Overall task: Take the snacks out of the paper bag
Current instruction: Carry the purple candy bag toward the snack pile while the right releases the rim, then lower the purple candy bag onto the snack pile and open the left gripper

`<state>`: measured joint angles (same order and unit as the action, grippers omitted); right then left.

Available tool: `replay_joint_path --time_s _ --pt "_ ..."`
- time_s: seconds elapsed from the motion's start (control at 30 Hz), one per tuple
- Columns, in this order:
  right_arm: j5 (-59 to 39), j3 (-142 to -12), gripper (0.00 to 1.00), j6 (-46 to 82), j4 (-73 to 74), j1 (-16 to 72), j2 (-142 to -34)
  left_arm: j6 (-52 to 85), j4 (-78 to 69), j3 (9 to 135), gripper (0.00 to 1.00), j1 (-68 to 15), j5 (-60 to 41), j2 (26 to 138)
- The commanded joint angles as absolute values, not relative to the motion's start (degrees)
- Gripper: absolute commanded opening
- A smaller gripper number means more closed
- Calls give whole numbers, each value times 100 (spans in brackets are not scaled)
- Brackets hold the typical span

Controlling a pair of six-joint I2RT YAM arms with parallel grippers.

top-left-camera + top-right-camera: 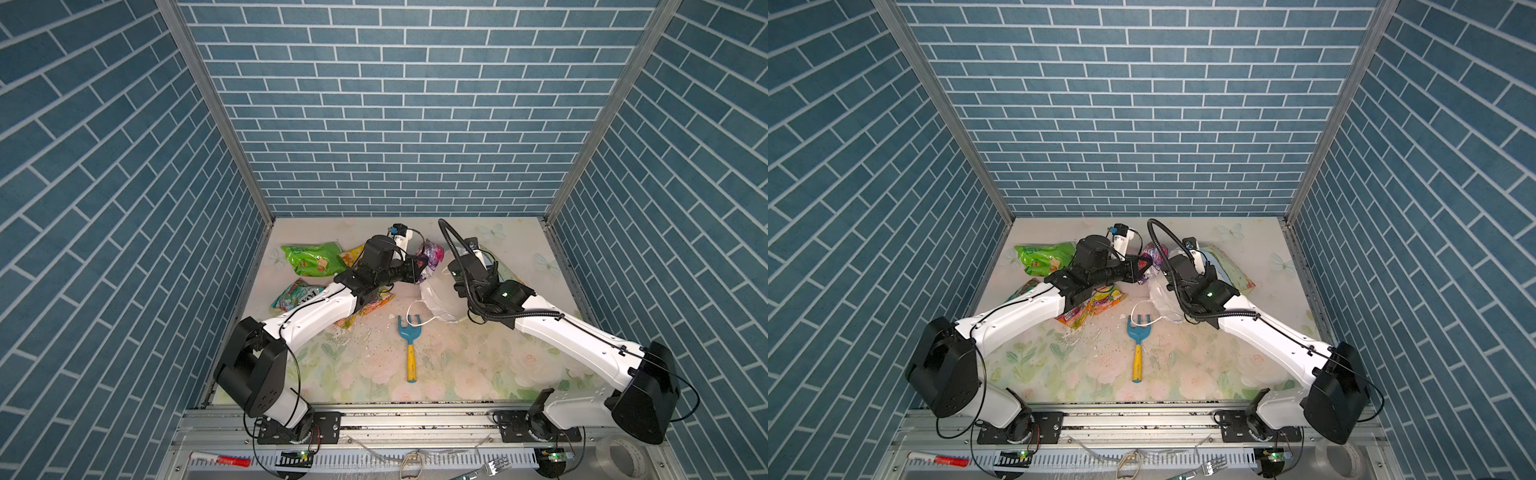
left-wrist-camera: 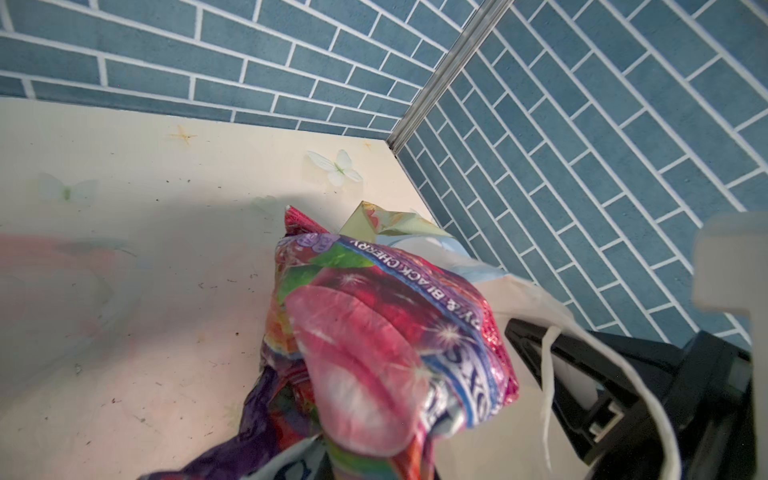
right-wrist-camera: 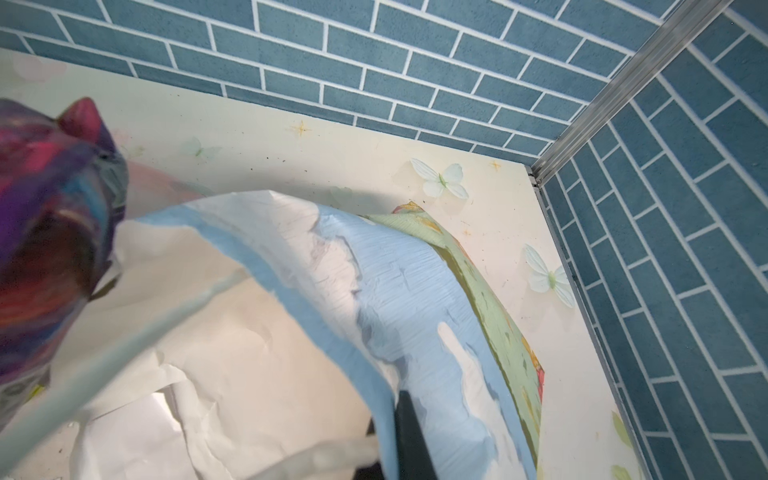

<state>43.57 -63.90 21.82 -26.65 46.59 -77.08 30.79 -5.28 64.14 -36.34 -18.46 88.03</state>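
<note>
**Blue-brick booth, floral table: purple packet held at the bag's mouth**

Blue brick-patterned walls close in three sides of a pale table printed with flowers and butterflies. Towards the back, right of the middle, lies the paper bag, its white inside turned to the camera in both top views. Its sky-blue and green printed outside shows in the right wrist view.

The right end effector is clamped on the bag's rim, with one dark finger showing behind the blue panel. The left end effector reaches across the middle and is closed on the purple packet, which hangs just beside the bag's opening, clear of the table.

Four other snacks lie on the left of the table:
- the green packet, near the back;
- the yellow-orange packet, just beside it;
- the teal-white packet, nearer the front;
- the orange-red packet, partly under the left arm.

A toy rake lies in the middle, its blue head touching a white cord handle.
</note>
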Motion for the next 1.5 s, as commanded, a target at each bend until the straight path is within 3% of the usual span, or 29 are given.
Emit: replay_joint_path --time_s 0.0,0.57,1.03,1.47 --pt "4107 -6328 0 2065 -2373 4507 -7621 2934 -387 6523 0 -3543 -1659 8716" --pt "3376 -6299 0 1626 -1974 3872 -7447 2565 673 6799 0 -3524 -1081 8588" --pt "3070 -6032 0 1696 -1758 3849 -7255 2240 1849 6389 0 -3388 113 7472" --pt "2579 -5778 0 1852 -1317 3847 -7192 2809 2927 5241 0 -2258 860 6202"
